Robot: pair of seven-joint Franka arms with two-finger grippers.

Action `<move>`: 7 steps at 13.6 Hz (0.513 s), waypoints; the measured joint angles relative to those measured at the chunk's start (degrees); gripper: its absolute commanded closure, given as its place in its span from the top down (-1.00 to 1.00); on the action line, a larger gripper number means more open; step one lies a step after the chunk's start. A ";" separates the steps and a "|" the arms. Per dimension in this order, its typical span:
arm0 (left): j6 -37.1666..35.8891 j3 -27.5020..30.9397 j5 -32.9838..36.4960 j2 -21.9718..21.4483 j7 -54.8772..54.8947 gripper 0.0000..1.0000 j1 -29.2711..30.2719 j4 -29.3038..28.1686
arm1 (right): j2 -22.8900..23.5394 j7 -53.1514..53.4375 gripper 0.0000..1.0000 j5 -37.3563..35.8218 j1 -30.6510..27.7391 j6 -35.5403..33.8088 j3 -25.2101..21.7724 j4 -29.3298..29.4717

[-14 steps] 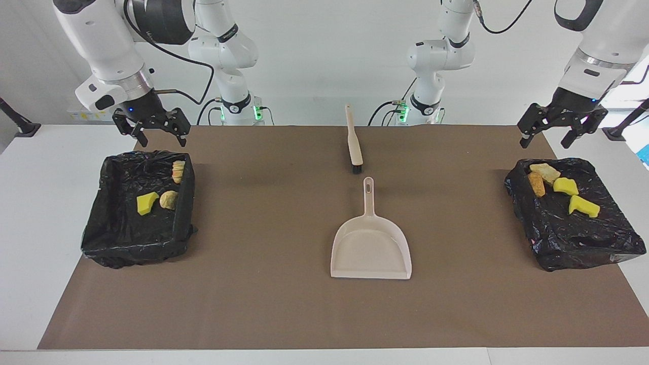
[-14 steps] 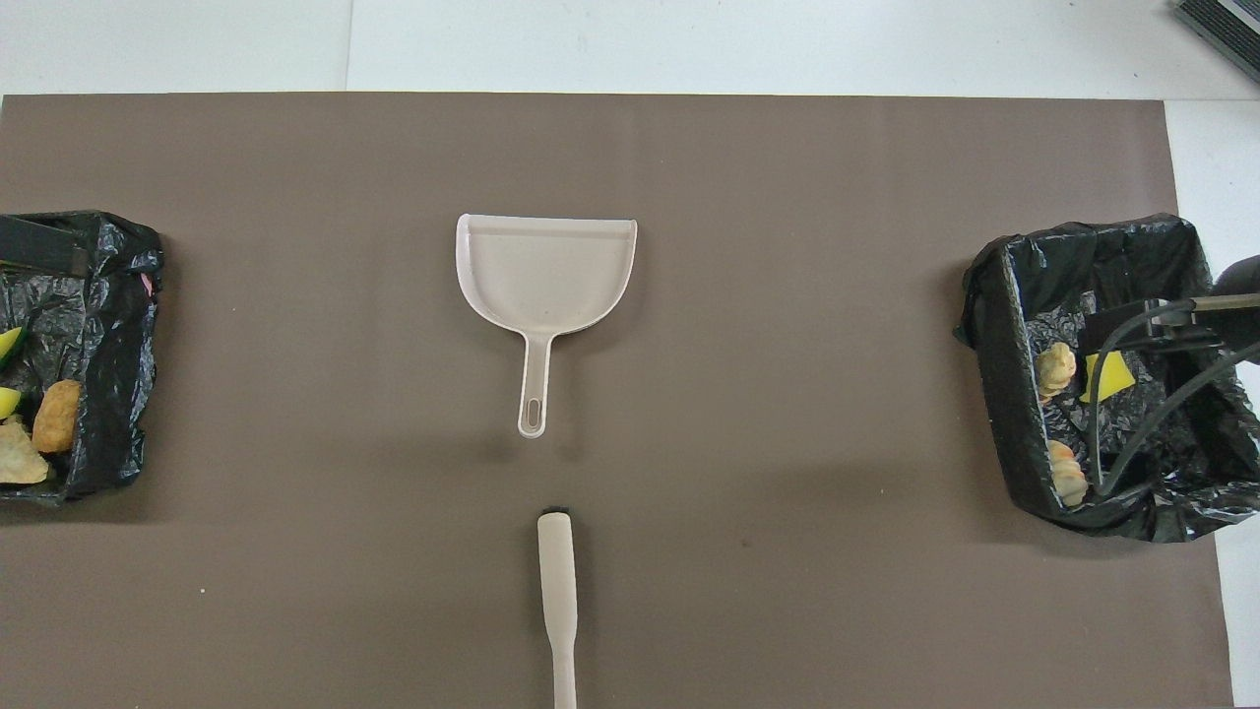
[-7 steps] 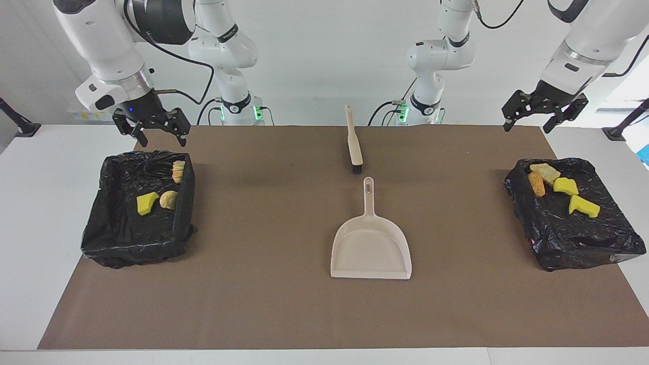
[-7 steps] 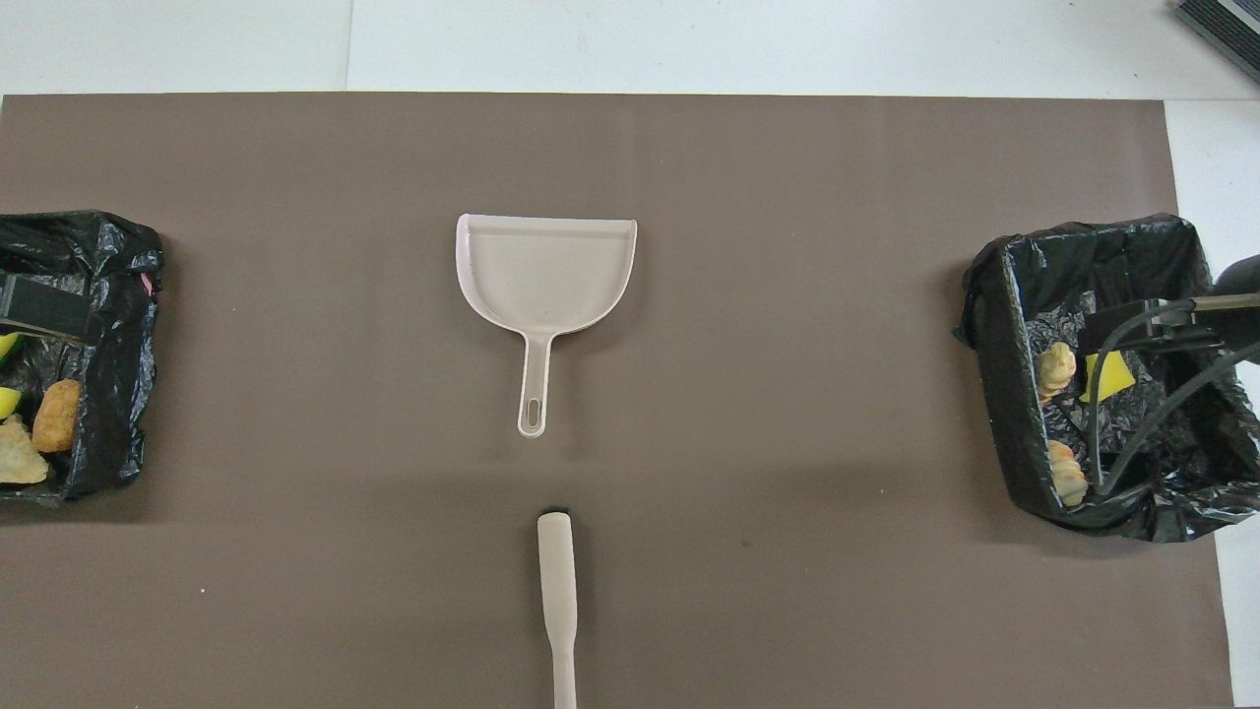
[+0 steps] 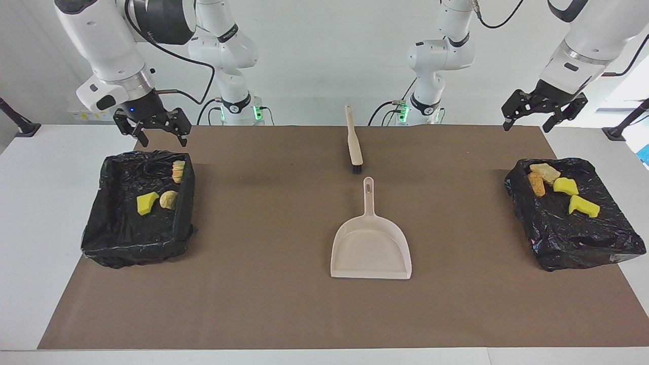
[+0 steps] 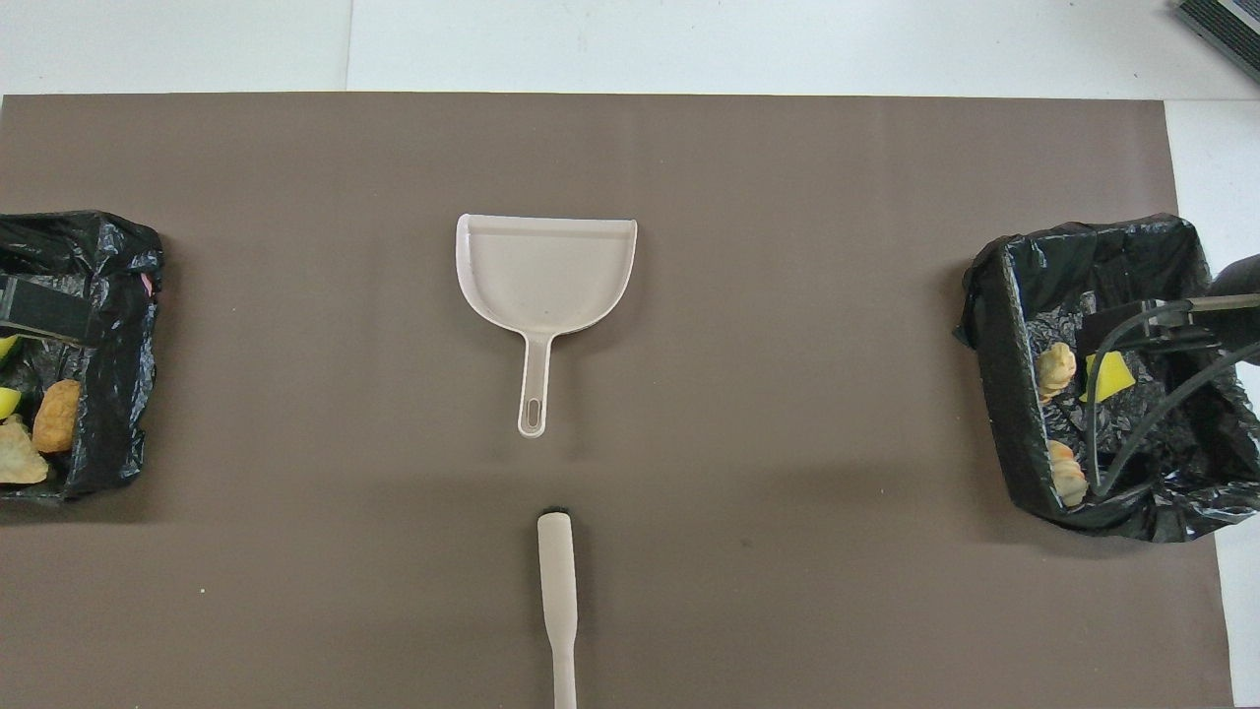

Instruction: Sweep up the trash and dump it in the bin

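All the trash lies in two black-lined bins. The bin (image 5: 109, 213) at the right arm's end holds a yellow sponge bit (image 5: 147, 203) and two bread-like chunks (image 5: 169, 199). The bin (image 5: 583, 243) at the left arm's end holds yellow sponge bits (image 5: 583, 206) and tan-orange chunks (image 5: 536, 183). My right gripper (image 5: 162, 139) hangs open and empty over the inside of its bin. My left gripper (image 5: 527, 126) is open and empty, raised high above its bin.
A beige dustpan (image 5: 370, 248) lies empty mid-mat, handle toward the robots. The beige brush (image 5: 353, 142) lies nearer to the robots, bristles toward the dustpan's handle. Brown mat (image 6: 787, 394) stretches between the bins.
The left gripper has drawn back a little toward the robots. The right arm, the trash, the dustpan and the brush have not moved.
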 measured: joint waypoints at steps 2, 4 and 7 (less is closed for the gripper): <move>0.00 0.00 0.00 -0.55 0.00 1.00 0.00 -1.14 | 0.00 0.00 1.00 0.00 0.00 0.00 0.00 -0.02; 0.10 0.00 0.00 -1.57 -0.01 1.00 0.00 -2.99 | 0.00 0.00 1.00 0.00 0.00 0.00 0.00 -0.03; 0.95 -0.14 0.00 -3.82 -0.01 1.00 -0.40 -6.41 | 0.00 0.00 1.00 0.00 -0.03 0.00 0.00 -0.06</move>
